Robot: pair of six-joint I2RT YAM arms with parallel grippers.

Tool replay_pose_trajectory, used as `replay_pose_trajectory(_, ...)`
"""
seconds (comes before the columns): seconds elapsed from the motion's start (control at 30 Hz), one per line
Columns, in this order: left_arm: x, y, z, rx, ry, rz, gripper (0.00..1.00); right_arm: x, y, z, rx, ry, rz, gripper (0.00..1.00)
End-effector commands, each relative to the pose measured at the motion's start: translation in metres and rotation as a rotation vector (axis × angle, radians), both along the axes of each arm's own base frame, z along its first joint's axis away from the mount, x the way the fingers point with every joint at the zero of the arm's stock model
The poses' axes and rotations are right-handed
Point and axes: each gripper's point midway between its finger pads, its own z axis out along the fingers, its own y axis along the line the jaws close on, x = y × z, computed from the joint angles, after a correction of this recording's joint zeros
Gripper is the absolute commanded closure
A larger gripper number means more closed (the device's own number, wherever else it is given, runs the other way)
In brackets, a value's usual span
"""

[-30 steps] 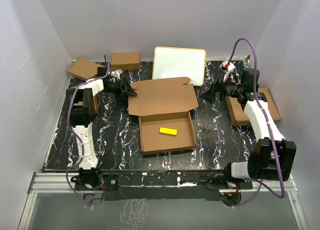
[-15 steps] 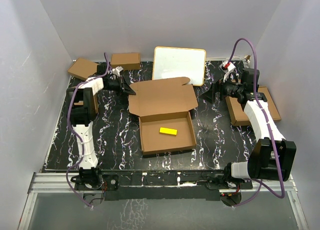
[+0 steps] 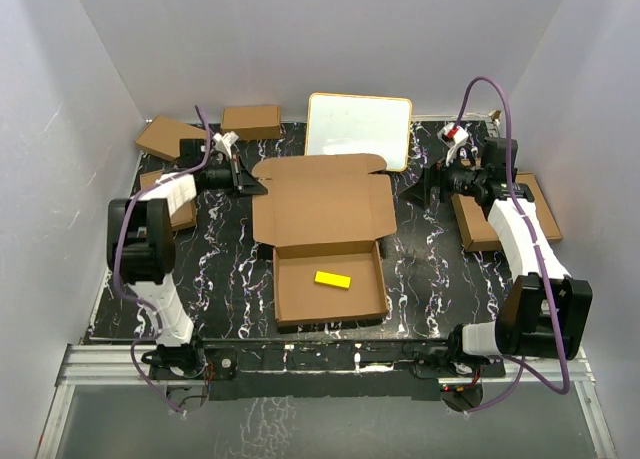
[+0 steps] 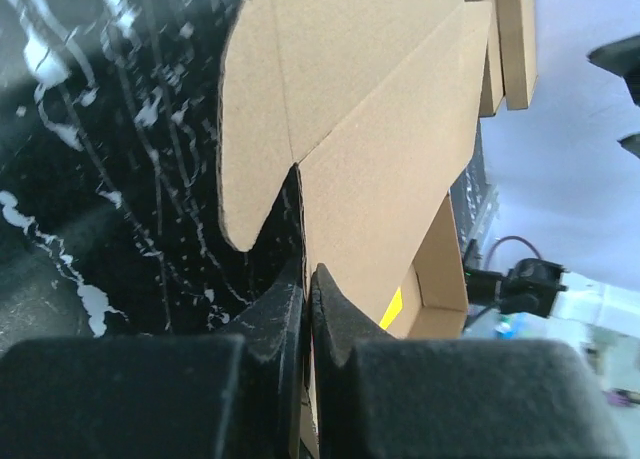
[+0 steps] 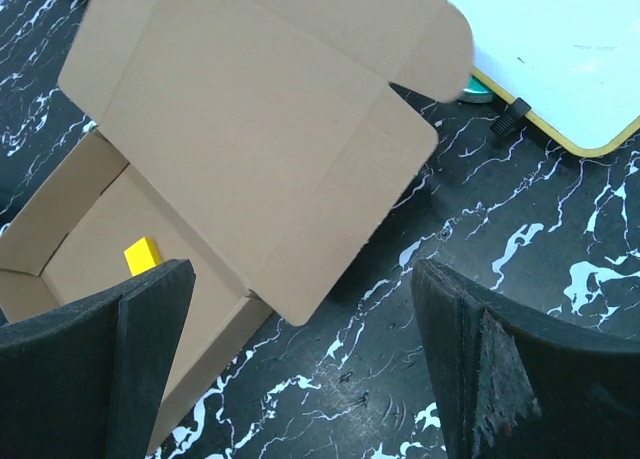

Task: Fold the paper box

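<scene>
Where left hand (image 4: pixel 306 299) clamps paper box (image 4: pixel 380 159), pinched edge hidden from view.

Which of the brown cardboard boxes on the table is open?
The large middle box: its lid is open and a yellow block lies inside. The smaller boxes at the back left are shut.
</scene>
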Motion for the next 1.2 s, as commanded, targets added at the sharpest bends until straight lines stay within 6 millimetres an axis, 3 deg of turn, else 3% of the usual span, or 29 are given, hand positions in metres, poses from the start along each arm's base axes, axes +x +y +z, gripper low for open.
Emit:
replay_pose_trajectory(0.0, 0.005, 0.003, 0.073, 0.023, -0.423, 0.0, 1.0, 0.011, -0.001, 0.019, -0.013, -0.061, 0.027, 0.01)
replay_pose_trajectory(0.13, -0.008, 0.004, 0.095, 0.031, -0.55, 0.009, 1.0, 0.011, 0.001, 0.023, -0.007, -0.054, 0.066, 0.01)
replay_pose_trajectory(0.43, -0.025, 0.003, 0.116, 0.022, -0.671, 0.006, 1.0, 0.013, 0.007, 0.029, 0.016, -0.029, 0.137, 0.01)
replay_pose_trajectory(0.67, -0.033, 0.001, 0.127, 0.008, -0.721, -0.003, 1.0, 0.025, 0.016, 0.019, 0.001, 0.009, 0.199, 0.01)
replay_pose_trajectory(1.17, -0.04, -0.003, 0.138, -0.009, -0.751, -0.013, 1.0, 0.045, 0.043, 0.013, 0.013, 0.086, 0.278, 0.15)
